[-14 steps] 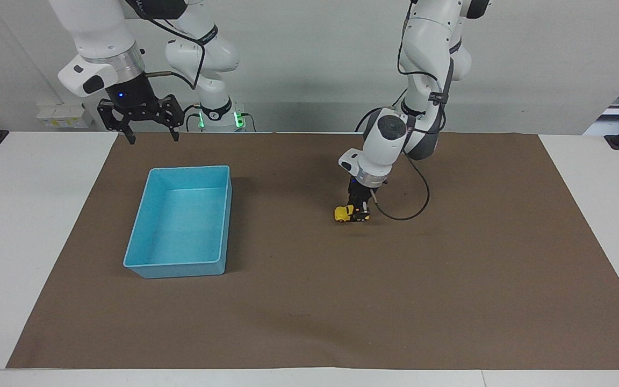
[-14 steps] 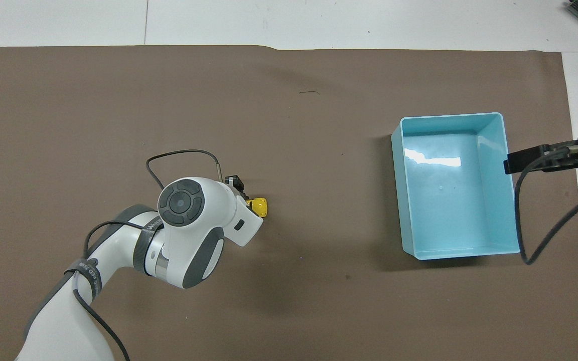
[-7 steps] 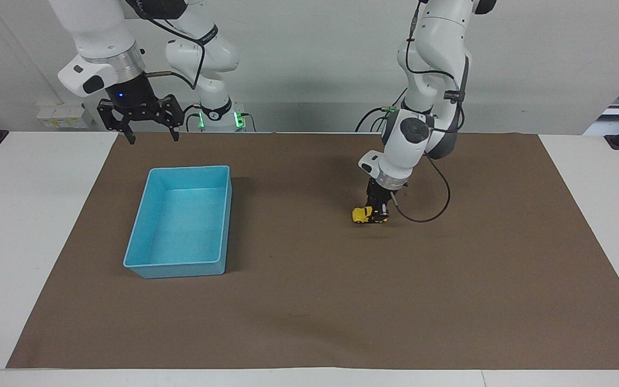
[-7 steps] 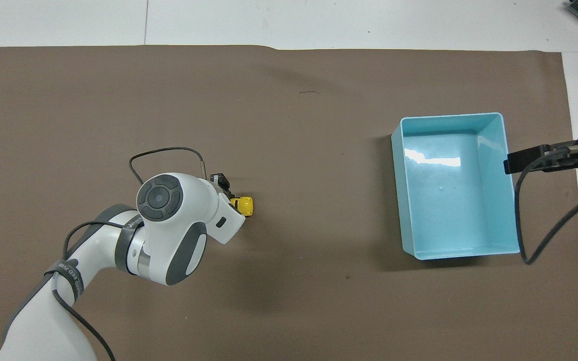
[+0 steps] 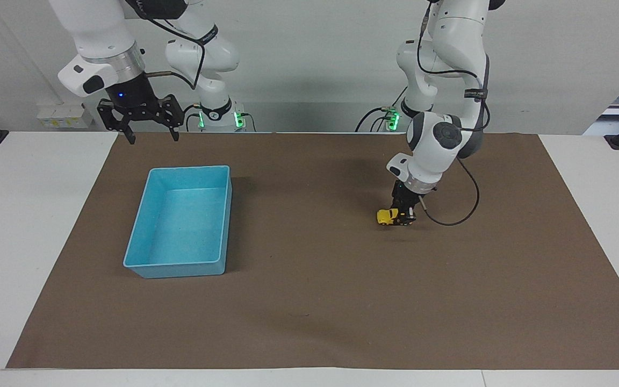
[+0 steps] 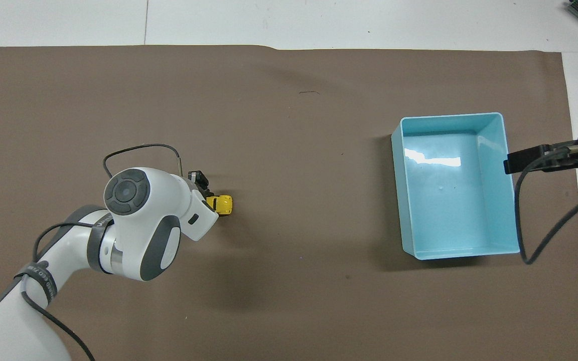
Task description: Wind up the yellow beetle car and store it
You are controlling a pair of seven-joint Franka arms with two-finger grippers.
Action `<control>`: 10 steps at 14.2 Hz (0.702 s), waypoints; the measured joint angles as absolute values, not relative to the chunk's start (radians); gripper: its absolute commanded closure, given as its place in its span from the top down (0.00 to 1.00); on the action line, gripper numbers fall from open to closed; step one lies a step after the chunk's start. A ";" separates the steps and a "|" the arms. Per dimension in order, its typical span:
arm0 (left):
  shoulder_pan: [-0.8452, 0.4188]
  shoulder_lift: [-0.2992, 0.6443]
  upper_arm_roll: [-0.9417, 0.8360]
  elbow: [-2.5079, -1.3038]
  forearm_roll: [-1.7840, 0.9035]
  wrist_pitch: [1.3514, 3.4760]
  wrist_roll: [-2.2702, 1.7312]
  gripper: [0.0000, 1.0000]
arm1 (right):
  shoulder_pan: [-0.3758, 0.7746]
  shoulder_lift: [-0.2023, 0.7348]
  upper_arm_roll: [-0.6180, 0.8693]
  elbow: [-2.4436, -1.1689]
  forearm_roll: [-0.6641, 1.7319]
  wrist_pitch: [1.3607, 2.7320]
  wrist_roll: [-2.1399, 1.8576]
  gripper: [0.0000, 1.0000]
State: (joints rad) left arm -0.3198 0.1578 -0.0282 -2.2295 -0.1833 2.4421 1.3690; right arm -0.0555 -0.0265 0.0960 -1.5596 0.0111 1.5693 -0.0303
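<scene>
- The left gripper is closed on the back end of the little yellow car, down on the brown mat.
- The car's long side points toward the blue tray, which is well apart, at the right arm's end.
- The car looks round, hard and shiny; the tray is smooth plastic.
- The right gripper waits open, up in the air by the tray.

Left gripper touches yellow beetle car; light blue tray well apart
</scene>
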 measured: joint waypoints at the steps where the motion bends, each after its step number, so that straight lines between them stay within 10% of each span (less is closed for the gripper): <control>1: -0.318 0.158 -0.025 -2.226 -0.181 2.431 1.371 1.00 | -0.056 -0.027 0.096 -1.560 0.011 1.569 -0.030 1.00; 10: -0.295 0.088 -0.016 -2.061 -0.180 2.235 1.175 1.00 | -0.056 -0.027 0.096 -1.560 0.011 1.569 -0.030 1.00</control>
State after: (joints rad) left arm -0.2948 0.0878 -0.0163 -2.0610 -0.1796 2.2346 1.1749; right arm -0.0555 -0.0265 0.0960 -1.5596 0.0111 1.5693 -0.0303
